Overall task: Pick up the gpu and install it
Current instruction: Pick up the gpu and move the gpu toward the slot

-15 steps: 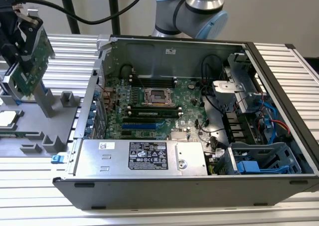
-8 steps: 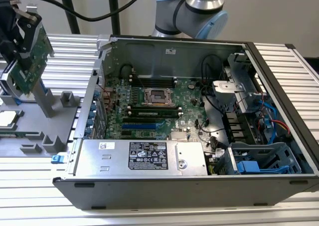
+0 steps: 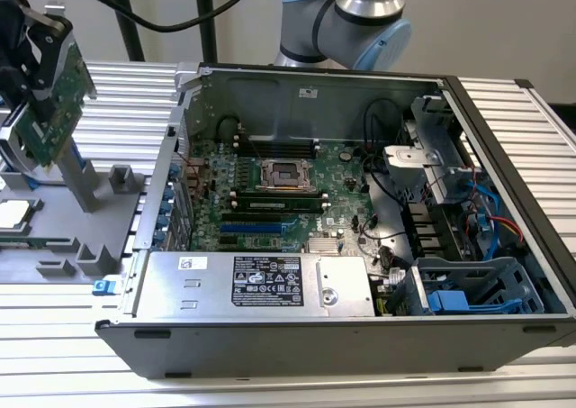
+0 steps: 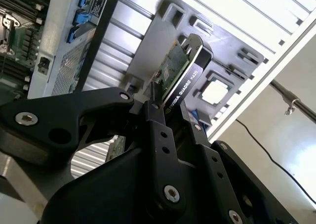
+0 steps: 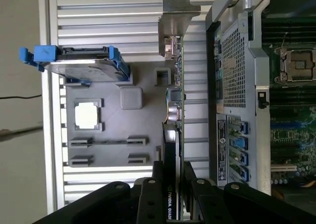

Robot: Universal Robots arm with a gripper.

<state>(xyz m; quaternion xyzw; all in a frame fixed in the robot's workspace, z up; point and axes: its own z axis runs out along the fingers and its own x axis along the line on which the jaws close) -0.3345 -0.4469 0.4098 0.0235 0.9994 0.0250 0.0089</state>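
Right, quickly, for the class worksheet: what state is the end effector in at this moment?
End effector: closed, holding the gpu by its edge.

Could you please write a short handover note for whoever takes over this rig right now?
Gripper: shut on the gpu, clamping it around the middle, as seen in both wrist views.
Gpu: held tilted over the grey parts tray on the exterior view's left, outside the open computer case.
Done: the card is picked up.
Left: it is not yet in the case; the expansion slots on the motherboard look empty.
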